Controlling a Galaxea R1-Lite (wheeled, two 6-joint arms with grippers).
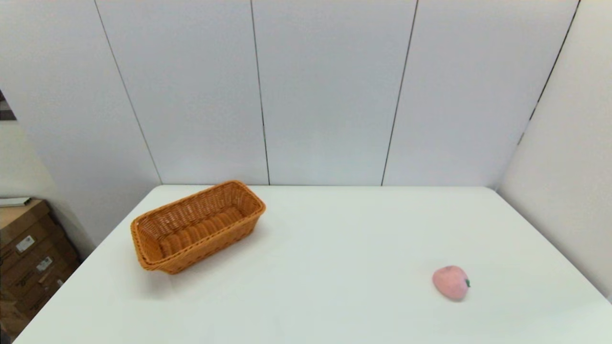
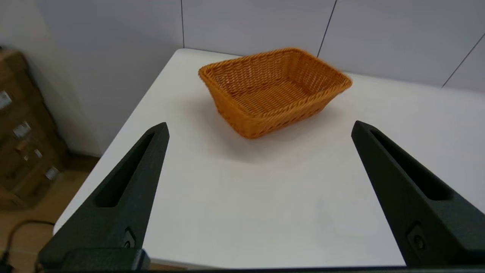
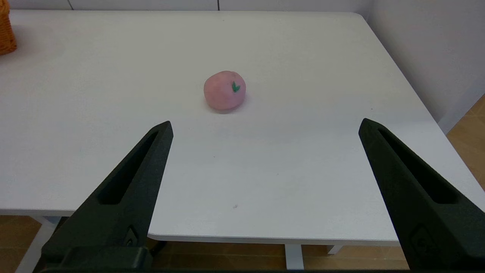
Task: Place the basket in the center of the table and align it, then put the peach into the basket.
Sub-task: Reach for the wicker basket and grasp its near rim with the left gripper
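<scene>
Tabletop (image 1: 334, 248): broad, smooth, plain white; we are seeing nothing moved yet.

Basket (image 1: 198, 227): woven wicker, orange-brown, sloped sides, braided rim; sitting skewed near far-left corner of tabletop, so needing centring and squaring first.

Left pincer (image 2: 259, 127): we are holding fingers wide apart off near edge, facing basket.

Right pincer (image 3: 265, 127): likewise apart, off near edge.

Peach (image 1: 450, 282): small, round, matte pink, green stem; lying toward near-right corner, well apart from basket.

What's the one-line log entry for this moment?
basket: empty, far-left, skewed | peach: on table, near-right | left gripper: open, short of basket | right gripper: open, short of peach | step: left gripper reaching for basket
</scene>
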